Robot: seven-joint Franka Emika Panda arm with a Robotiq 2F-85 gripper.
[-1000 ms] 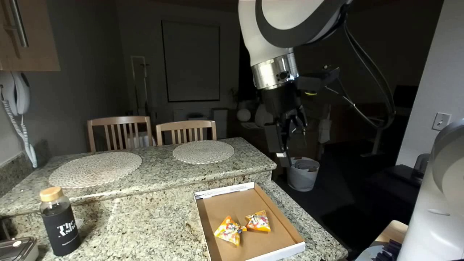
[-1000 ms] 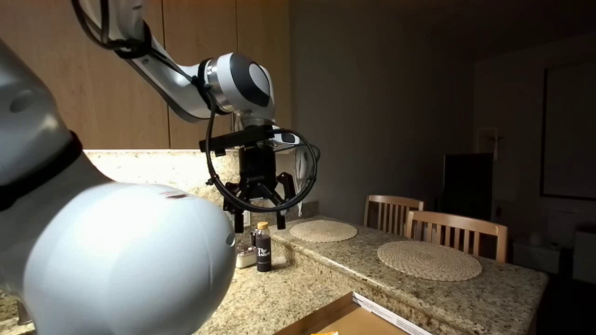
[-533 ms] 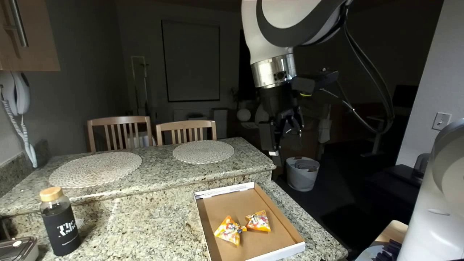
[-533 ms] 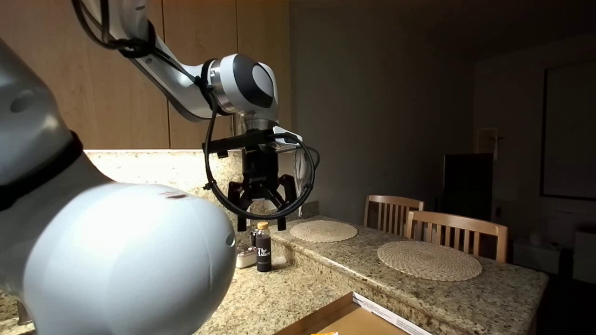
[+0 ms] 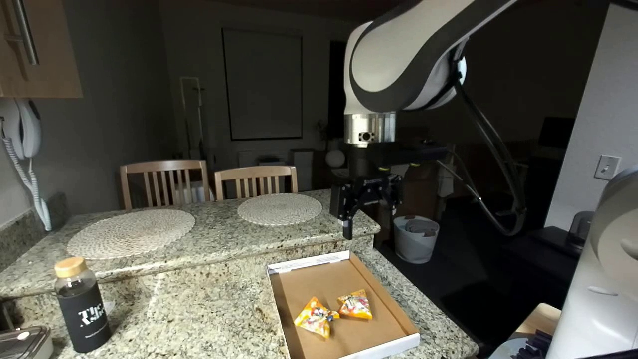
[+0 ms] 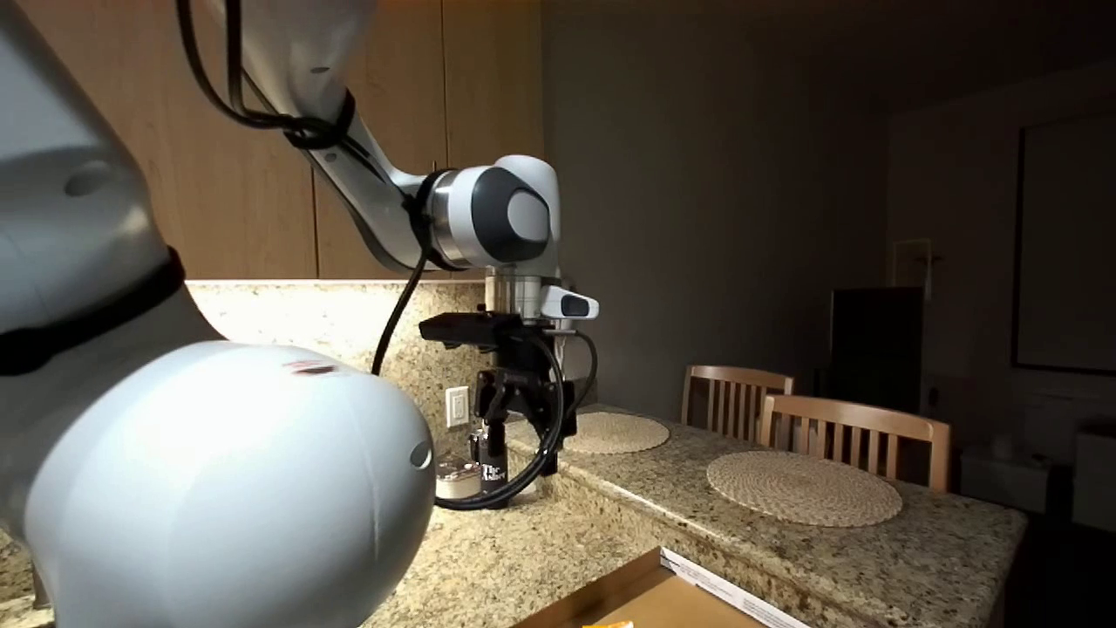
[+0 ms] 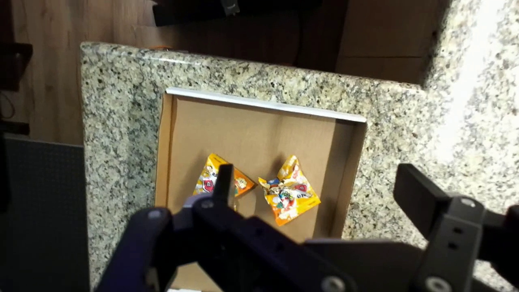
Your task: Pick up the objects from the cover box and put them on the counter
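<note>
Two small orange-yellow wedge-shaped packets lie apart on the brown floor of the cover box (image 5: 316, 276): one packet (image 5: 316, 319) and another packet (image 5: 356, 304). In the wrist view they show as a packet (image 7: 290, 192) and a packet (image 7: 206, 178) partly hidden behind a finger. In an exterior view only an orange sliver of a packet (image 6: 608, 624) shows at the bottom edge. The box rests on the speckled granite counter (image 5: 214, 304). My gripper (image 5: 371, 219) is open and empty, pointing down, well above the box. Its fingers spread wide in the wrist view (image 7: 318, 184).
A dark bottle with a wooden cap (image 5: 83, 309) and a lidded container (image 5: 25, 343) stand on the counter. A raised ledge behind the box bears two round placemats (image 5: 280, 209) (image 5: 132, 233). The counter's edge (image 7: 243, 65) drops to the floor. A white basket (image 5: 416, 242) stands beyond.
My gripper has come down and swung from tilted to pointing nearly straight down, shifting left in an exterior view toward the box. The packets and box have not moved.
</note>
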